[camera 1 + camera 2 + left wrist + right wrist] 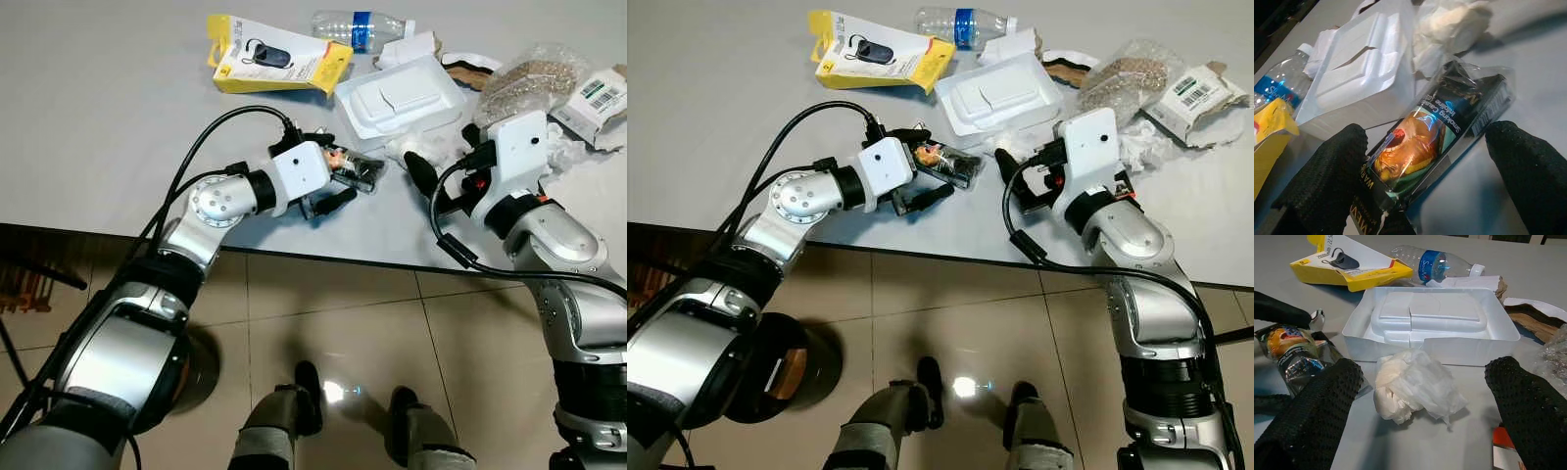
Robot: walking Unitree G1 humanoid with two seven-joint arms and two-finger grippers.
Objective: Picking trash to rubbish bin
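Note:
A black cigarette pack in clear wrap [357, 172] lies on the grey table [118, 127] near its front edge. My left gripper [341, 178] is open around the pack. In the left wrist view the pack [1435, 132] lies between the two fingers, resting against one black finger [1332, 166] and apart from the other. A crumpled white tissue [1413, 387] lies just in front of a white plastic tray [1430, 318]. My right gripper [1425, 367] is open, with the tissue between and just beyond its fingertips, untouched.
Further back on the table lie a yellow card package [279, 61], a clear bottle [362, 27], a bag of brown granules [529, 78], a labelled white box [600, 98] and torn brown card [470, 67]. A dark round bin [784, 367] stands on the tiled floor, below the table's edge.

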